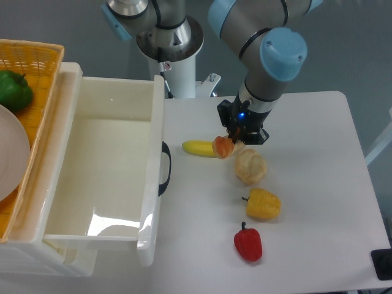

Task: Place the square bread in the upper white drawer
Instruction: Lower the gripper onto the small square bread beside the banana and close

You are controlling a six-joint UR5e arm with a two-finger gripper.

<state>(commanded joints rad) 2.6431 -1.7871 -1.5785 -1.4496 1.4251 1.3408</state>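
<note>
Gripped in the tool (235,138), the square bread (223,147) hangs at the tip of the UR5e arm (269,61), tilted, showing an orange-brown crust and a paler tan face. Its dark fingers close around the upper edge of the slice, which in the view overlaps the right end of a yellow banana (199,148) lying on the white table; whether the bread touches the banana cannot be told. A small blue light glows on the black body of the tool.

No brand name or legible writing shows anywhere; a small red-and-white sticker on the white arm pedestal (173,73) is too small to read.

To the left, well apart from the bread, the upper white drawer (92,177) stands pulled open, glossy and deep, with its black curved handle (165,168) on the front panel facing the table's goods. Beyond the drawer, at the far left, a yellow wicker basket (33,61) holds a green pepper (13,90) and part of a white plate (11,153).

Just below and right of the bread in the view rests a round pale cream bun (250,166). Further toward the camera lie a yellow pepper (263,204) and, nearest, a red pepper (248,244). A dark object (382,264) is cut off at the lower right corner.
</note>
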